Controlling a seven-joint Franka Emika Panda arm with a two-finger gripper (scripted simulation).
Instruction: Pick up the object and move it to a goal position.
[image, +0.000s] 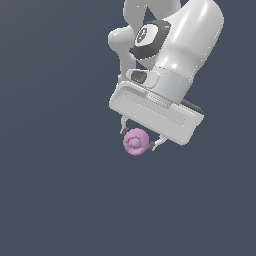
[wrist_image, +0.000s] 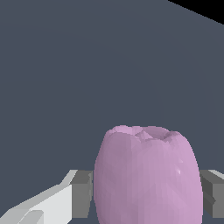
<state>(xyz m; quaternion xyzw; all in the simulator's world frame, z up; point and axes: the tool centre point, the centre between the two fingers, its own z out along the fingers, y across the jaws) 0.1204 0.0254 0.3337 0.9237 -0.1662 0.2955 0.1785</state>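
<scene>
The pink-lilac barrel-shaped lump (image: 135, 142) sits directly between the fingers (wrist_image: 83, 194) of the gripper (image: 137, 139), which are clenched against its two sides, its ringed end pointing toward the exterior camera.

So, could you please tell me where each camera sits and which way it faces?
Exterior view: off the arm, position unrecorded, facing the white arm, its tool and the pink object between its fingers.
Wrist view: on the wrist, looking along the fingers past the object to grey ground.
Shared: object and tool fingers.
</scene>
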